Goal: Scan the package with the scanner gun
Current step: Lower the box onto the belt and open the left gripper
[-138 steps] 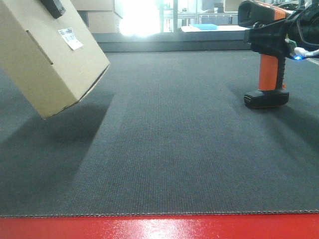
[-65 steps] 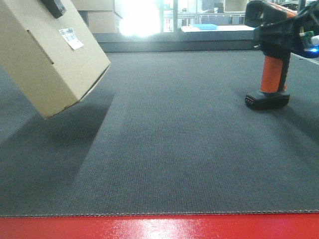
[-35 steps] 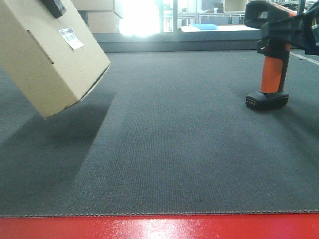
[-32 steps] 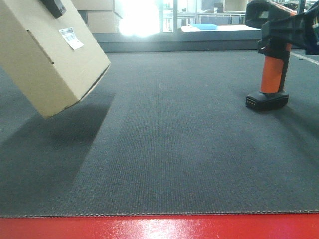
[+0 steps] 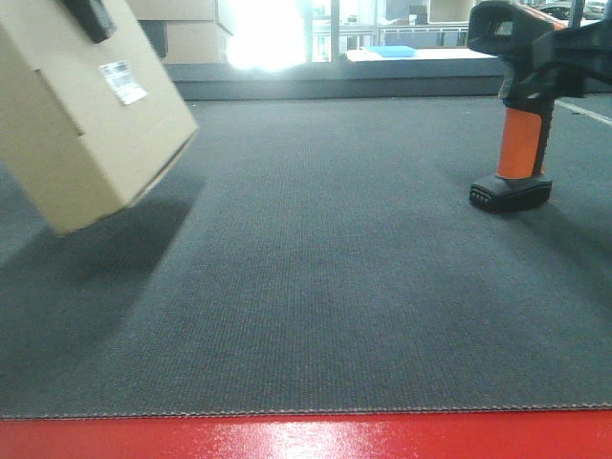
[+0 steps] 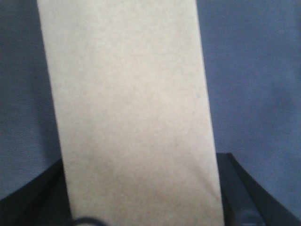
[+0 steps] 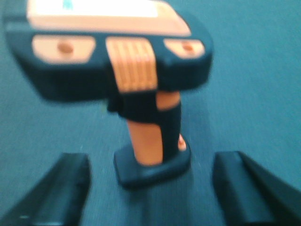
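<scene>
The package (image 5: 81,124), a tan cardboard box with a white barcode sticker (image 5: 122,82), hangs tilted above the mat at the far left. My left gripper (image 6: 141,172) is shut on it, one black finger on each side of the box (image 6: 127,108), which fills the left wrist view. The scanner gun (image 5: 516,105) stands upright on its black foot at the right. In the right wrist view my right gripper (image 7: 150,165) is open, its fingers (image 7: 70,188) spread wide to either side of the scanner's foot (image 7: 153,167) and touching nothing.
A dark grey ribbed mat (image 5: 316,268) covers the surface, with a red edge (image 5: 306,438) at the front. Stacked cardboard boxes (image 5: 186,38) and a ledge with a blue item (image 5: 402,50) lie at the back under bright window glare.
The package has shifted left and a little lower with my left gripper. The scanner gun stays standing in the same spot, and my right arm has moved slightly.
</scene>
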Available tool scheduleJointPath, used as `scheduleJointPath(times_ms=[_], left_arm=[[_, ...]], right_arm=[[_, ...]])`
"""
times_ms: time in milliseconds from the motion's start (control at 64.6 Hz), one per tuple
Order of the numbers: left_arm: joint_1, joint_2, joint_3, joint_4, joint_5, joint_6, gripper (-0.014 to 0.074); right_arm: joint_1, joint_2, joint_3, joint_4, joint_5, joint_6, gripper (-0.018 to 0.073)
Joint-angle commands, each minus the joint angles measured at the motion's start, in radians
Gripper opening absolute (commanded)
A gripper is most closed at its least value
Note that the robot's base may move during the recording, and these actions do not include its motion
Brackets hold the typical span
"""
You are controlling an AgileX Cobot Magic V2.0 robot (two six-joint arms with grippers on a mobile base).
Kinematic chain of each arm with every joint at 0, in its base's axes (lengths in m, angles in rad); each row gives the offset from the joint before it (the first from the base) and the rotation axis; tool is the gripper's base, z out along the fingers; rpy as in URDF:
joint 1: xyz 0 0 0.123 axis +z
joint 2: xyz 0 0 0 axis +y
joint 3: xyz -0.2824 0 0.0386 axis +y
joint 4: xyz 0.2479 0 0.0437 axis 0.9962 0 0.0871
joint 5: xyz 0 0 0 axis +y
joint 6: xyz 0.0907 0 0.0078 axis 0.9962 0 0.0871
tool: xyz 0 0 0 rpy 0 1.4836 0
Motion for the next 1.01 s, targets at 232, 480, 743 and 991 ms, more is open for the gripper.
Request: scheduleJointPath(times_ms=[232,480,743,991], left_arm=[[-0.006,-0.003,-0.051,0.242,-0.005,-0.011,-0.0111],[-0.006,0.061,-0.051,0.341,-0.005,-0.034,-0.0111],[-0.006,0.108,-0.051,0.381,-0.005,-0.034,-0.0109],[-0.006,0.119,-0.051,0.383,-0.005,-0.034,0.0178]], right_arm=[[-0.005,-0.248,0.080,-0.003,0.104,-0.007,-0.0166],[-0.005,-0.439,0.083,-0.005,0.161,-0.007,-0.0166],[-0.005,-0.568,0.083,-0.006,0.171,-0.007,-0.0166],[-0.005,-0.589,0.083,-0.006,0.171,-0.007,-0.0166]])
